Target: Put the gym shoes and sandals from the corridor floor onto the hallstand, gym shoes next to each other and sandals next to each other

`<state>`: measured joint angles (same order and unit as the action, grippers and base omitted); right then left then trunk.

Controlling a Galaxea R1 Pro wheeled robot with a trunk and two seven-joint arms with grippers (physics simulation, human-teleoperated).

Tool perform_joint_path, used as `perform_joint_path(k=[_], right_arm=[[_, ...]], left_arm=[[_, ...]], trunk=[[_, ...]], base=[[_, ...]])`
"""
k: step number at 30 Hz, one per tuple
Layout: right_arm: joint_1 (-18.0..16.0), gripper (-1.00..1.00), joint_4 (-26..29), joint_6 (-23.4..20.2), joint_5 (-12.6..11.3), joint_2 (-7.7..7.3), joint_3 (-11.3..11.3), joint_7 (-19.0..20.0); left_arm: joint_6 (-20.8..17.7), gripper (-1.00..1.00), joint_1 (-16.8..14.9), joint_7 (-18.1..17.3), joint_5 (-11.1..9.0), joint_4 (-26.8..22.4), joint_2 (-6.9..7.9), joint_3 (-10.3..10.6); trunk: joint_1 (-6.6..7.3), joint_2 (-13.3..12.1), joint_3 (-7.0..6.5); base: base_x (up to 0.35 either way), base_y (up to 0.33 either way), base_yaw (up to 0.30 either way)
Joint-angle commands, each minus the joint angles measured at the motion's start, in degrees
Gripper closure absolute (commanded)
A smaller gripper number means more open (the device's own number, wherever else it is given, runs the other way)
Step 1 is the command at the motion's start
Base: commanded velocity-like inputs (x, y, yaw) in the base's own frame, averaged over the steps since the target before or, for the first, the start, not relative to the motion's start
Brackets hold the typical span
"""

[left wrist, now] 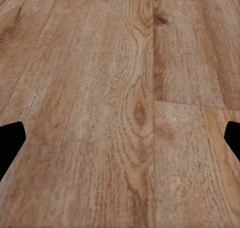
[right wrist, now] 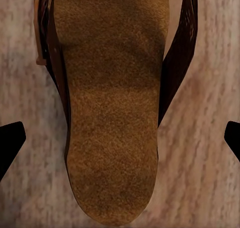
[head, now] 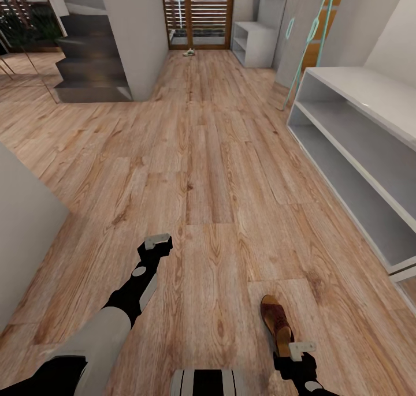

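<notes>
A: Now, sandal (head: 276, 322) position?
B: Lower right of frame, flat on floor (head: 208, 171); right gripper (head: 302, 350) over its near end, fingers spread wide, sandal (right wrist: 111, 103) between them, untouched.
A: Left gripper (head: 157, 242)?
B: Lower left, fingers open above bare floor. Rack (head: 370, 148) at right edge; a gym shoe (head: 189, 52) far up top.

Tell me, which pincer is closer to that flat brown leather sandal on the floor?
Right. The right pincer hangs open just over the flat brown leather sandal; the left pincer is off across bare planks.

Open jaws over corridor floor (left wrist: 120, 88)
</notes>
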<state>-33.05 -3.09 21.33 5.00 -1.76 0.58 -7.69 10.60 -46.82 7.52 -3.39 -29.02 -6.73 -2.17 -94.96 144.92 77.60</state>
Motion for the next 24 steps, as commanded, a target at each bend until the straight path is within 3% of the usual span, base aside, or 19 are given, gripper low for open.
perform_joint_path(k=[1,5,9,24], right_arm=[[-0.09,-1.0,-0.25,0.29,0.54,0.0,0.04,-0.4],[-0.09,-1.0,-0.25,0.29,0.54,0.0,0.04,-0.4],[-0.09,-1.0,-0.25,0.29,0.54,0.0,0.04,-0.4],[-0.09,-1.0,-0.25,0.29,0.54,0.0,0.04,-0.4]], left_arm=[[0.21,-1.0,-0.03,-0.05,-0.34,0.04,-0.03,-0.12],[0.21,-1.0,-0.03,-0.05,-0.35,0.07,-0.03,-0.12],[0.22,-1.0,-0.03,-0.05,-0.36,0.07,-0.03,-0.12],[0.22,-1.0,-0.03,-0.05,-0.35,0.07,-0.03,-0.12]], trunk=[[0.01,0.02,0.04],[0.01,0.02,0.04],[-0.09,0.07,0.92],[-0.09,0.07,0.92]], base=[[0.0,0.0,0.0],[0.0,0.0,0.0],[0.0,0.0,0.0],[0.0,0.0,0.0]])
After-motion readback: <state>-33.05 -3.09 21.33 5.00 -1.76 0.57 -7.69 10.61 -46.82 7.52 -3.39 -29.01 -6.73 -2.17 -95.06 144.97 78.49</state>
